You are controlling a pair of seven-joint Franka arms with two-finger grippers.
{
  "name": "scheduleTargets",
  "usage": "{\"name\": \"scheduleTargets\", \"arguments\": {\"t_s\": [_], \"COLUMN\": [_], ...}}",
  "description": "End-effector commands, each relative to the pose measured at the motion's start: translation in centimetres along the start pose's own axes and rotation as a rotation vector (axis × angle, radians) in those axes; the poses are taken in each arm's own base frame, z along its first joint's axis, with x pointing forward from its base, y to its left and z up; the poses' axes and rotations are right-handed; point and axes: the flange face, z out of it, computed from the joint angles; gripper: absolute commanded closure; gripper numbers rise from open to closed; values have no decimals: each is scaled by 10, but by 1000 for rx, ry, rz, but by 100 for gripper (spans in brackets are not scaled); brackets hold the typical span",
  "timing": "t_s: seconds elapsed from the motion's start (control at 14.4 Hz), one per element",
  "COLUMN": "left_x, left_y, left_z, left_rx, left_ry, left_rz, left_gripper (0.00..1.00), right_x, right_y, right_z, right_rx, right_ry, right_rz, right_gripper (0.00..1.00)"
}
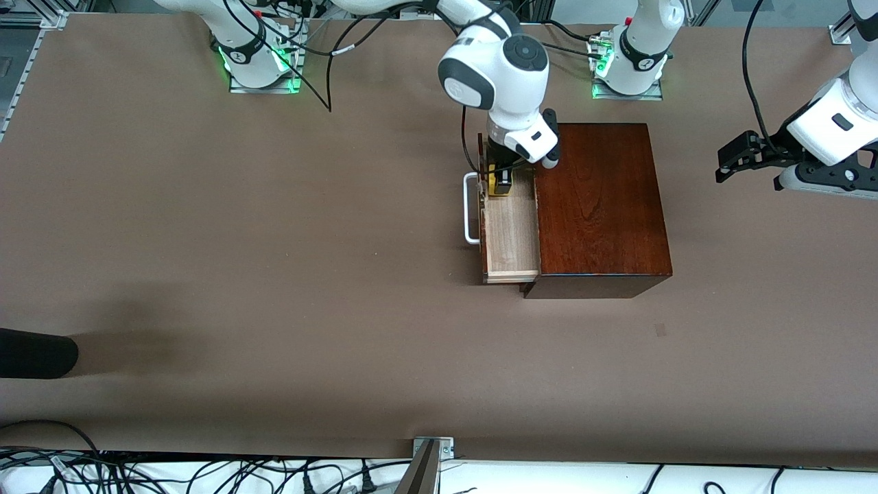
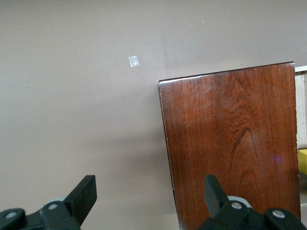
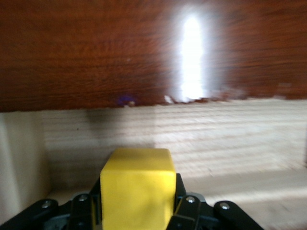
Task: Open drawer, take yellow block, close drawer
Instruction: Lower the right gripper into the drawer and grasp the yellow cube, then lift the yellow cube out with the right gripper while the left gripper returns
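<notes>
1. The table [image 1: 274,274] is covered in plain brown sheet; a small pale mark [image 1: 660,330] sits on it nearer the front camera than the box. Cables run along the table's front edge, and a dark rounded object [image 1: 34,353] pokes in at the right arm's end.
2. The arms' bases stand lit green along the edge farthest from the camera.
3. A glossy reddish-brown box [image 1: 600,206] stands toward the left arm's end of the table.
4. Its drawer [image 1: 511,233] is pulled out toward the right arm's end, showing a pale wood floor; the white handle [image 1: 470,208] is on its front.
5. The block [image 1: 495,180] is inside the drawer, at the end farthest from the camera.
6. The right gripper [image 1: 501,182] reaches down into the drawer and is closed on the block, its fingers [image 3: 184,201] pressing two facing sides.
7. The left gripper [image 1: 737,159] hangs over bare table just past the box at the left arm's end, waiting, fingers [image 2: 86,191] spread wide and holding nothing.
</notes>
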Motion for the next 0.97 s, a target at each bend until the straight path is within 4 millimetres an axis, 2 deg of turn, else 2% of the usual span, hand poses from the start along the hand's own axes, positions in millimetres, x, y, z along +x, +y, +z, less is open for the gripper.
{"name": "scheduleTargets", "arguments": {"t_s": [0.0, 0.14, 0.28, 0.42, 0.48, 0.55, 0.62, 0.69, 0.76, 0.9], "left_x": [-1, -1, -1, -3, -5, -7, -8, -9, -9, -1], "left_y": [1, 2, 4, 7, 10, 16, 28, 33, 48, 68], "left_z": [-10, -10, -10, -7, -7, -9, -11, -13, -13, 2], "left_rx": [4, 4, 4, -1, -1, -5, -12, -19, -42, -79], "left_ry": [-1, -1, -1, -33, -48, -65, -80, -82, -83, -112], "left_rz": [-5, -3, -1, 11, 21, 34, 52, 61, 85, 117], "left_gripper": [0, 0, 0, 0, 0, 0, 0, 0, 0, 0], "right_x": [-18, -36, -58, -92, -110, -133, -157, -185, -207, -273], "right_y": [20, 38, 65, 101, 120, 139, 160, 185, 202, 228], "right_z": [-75, -120, -141, -163, -165, -178, -181, -180, -178, -174], "right_rx": [38, 39, 33, 28, 51, 55, 64, 82, 106, 161], "right_ry": [48, 108, 132, 161, 172, 187, 188, 199, 208, 206], "right_rz": [66, 152, 237, 321, 363, 413, 461, 516, 559, 674], "right_gripper": [100, 100, 100, 100, 100, 100, 100, 100, 100, 100]}}
